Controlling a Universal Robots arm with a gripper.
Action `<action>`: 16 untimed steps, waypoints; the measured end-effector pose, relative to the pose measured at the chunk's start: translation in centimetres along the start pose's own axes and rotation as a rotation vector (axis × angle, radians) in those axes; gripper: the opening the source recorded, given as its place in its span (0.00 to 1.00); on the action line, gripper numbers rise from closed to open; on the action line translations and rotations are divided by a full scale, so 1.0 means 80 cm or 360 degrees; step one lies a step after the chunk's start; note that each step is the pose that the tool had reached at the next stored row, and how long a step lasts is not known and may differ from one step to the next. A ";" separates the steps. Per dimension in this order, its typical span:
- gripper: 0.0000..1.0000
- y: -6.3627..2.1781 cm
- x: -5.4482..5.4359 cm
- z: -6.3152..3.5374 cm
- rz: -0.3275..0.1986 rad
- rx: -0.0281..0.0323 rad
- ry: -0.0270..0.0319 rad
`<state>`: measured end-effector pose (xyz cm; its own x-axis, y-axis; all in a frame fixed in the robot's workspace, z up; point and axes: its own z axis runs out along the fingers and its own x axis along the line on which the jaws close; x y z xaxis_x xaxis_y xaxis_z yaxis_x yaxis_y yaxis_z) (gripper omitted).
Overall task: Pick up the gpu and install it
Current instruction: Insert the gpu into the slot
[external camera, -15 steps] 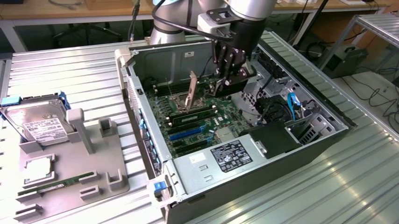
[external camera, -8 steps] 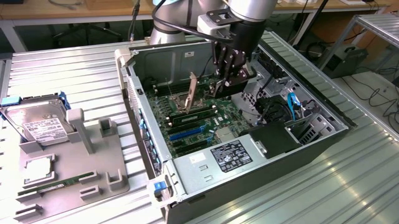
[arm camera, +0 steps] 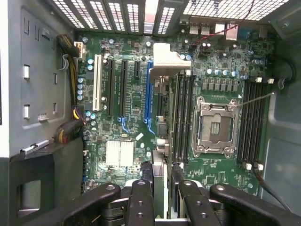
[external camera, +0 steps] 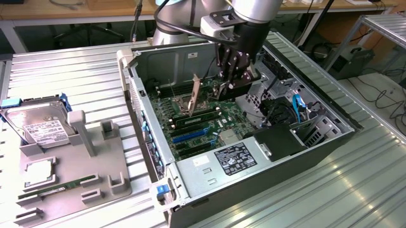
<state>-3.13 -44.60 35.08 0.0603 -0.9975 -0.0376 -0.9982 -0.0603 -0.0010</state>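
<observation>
Hanging edge-on inside the open black tower computer case (external camera: 330, 142), the gpu (arm camera: 160, 150), a flat rectangular expansion card with a black shroud, sits clamped in the robot arm's black multi-fingered gripper (arm camera: 161, 200), whose fingers (arm camera: 141, 202) are closed partway on the card's upper edge, one set pressing on either face. From the exterior camera the gripper (external camera: 229, 78) and the dark card (external camera: 248, 80) hover above the far part of the green motherboard (arm camera: 131, 94), and from the wrist camera the card's thin edge runs just beside the long blue expansion slot (arm camera: 149, 89), apart from it and not yet seated. The card looks stiff and moderately light, but fragile: its fan, board back and contact edge would be poor places to squeeze, so a grip across the rigid top edge, as here, appears the safest hold. Its narrow profile could let it tilt or slip between the pads. On the exterior view's left, a silver hard drive with a white label (external camera: 38, 123) and a slim green memory stick (external camera: 57, 187) rest on a grey moulded holder tray (external camera: 70, 202).
</observation>
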 end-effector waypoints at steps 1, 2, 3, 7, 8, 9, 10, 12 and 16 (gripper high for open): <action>0.26 0.000 0.000 0.000 0.0000 0.00000 0.00000; 0.26 0.000 0.000 0.000 0.0000 0.00000 0.00000; 0.26 0.001 0.001 0.002 0.0000 0.00000 0.00001; 0.26 0.002 0.002 0.004 0.0000 0.00000 0.00000; 0.26 0.002 0.002 0.004 0.0000 0.00000 0.00000; 0.26 0.002 0.002 0.004 0.0000 0.00000 0.00000; 0.26 0.002 0.002 0.004 0.0000 -0.00001 0.00000; 0.26 0.002 0.003 0.004 0.0000 0.00000 0.00000; 0.26 0.002 0.003 0.005 0.0000 0.00000 -0.00001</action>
<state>-3.30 -44.83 34.66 0.0603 -0.9975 -0.0376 -0.9982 -0.0603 -0.0010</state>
